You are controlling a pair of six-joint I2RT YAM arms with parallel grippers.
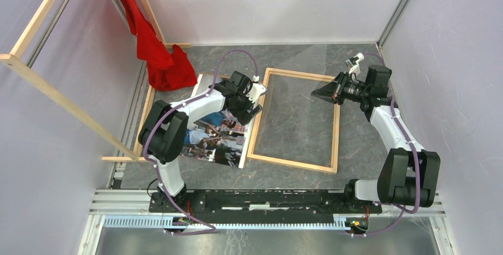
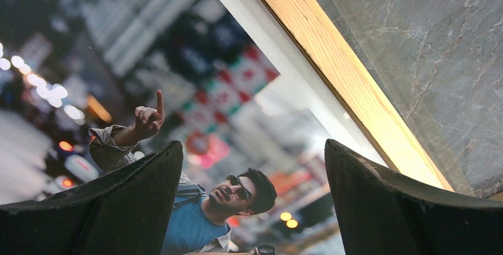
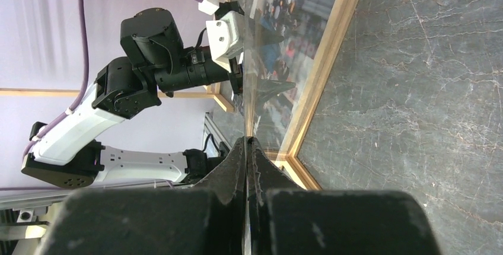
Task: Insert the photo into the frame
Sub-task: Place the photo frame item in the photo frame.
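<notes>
The photo (image 1: pixel 216 142) lies face up on the table left of the frame (image 1: pixel 336 130), its white right border against the frame's left rail. In the left wrist view the photo (image 2: pixel 196 89) shows a man in a blue shirt, with the frame rail (image 2: pixel 350 83) beside it. My left gripper (image 1: pixel 252 104) (image 2: pixel 252 148) is open and empty, low over the photo's right edge. My right gripper (image 1: pixel 323 93) (image 3: pixel 246 142) is shut on a thin clear pane (image 3: pixel 252 89), seen edge-on and held tilted over the frame's opening.
A red cloth (image 1: pixel 160 53) hangs and bunches at the back left. Long wooden rails (image 1: pixel 59 98) slant along the left wall. White walls close in the grey marble table (image 1: pixel 296 53) on three sides. The left arm (image 3: pixel 130 83) shows beyond the pane.
</notes>
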